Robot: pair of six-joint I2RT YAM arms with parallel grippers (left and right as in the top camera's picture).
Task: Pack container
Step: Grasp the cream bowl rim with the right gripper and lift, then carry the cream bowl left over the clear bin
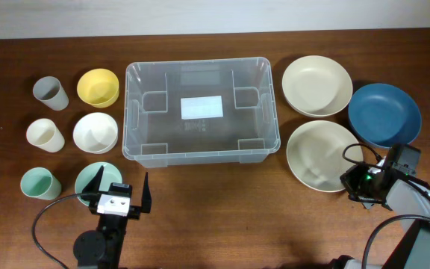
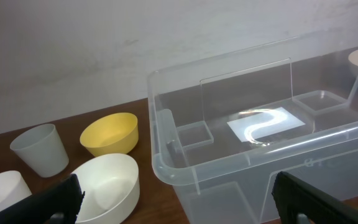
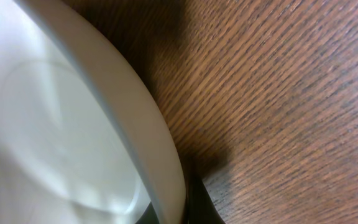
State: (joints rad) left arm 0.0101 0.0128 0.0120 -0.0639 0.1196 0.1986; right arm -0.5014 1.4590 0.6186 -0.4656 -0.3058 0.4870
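Observation:
The container (image 1: 129,112) is a large clear plastic bin with a white label on its bottom; it stands mid-table with nothing in it. It also shows in the left wrist view (image 2: 155,163). My right gripper (image 1: 354,179) is at the right edge of the near cream plate (image 1: 316,153). In the right wrist view its dark fingers (image 3: 179,211) sit on both sides of the plate's rim (image 3: 73,124). My left gripper (image 1: 122,187) is open and empty near the table's front, left of the bin's near corner, and its fingers frame the left wrist view (image 2: 179,205).
Left of the bin are a grey cup (image 1: 50,93), yellow bowl (image 1: 98,87), white cup (image 1: 45,134), white bowl (image 1: 95,132), green cup (image 1: 39,183) and green bowl (image 1: 89,179). Right of it are a second cream plate (image 1: 316,85) and a blue plate (image 1: 384,113).

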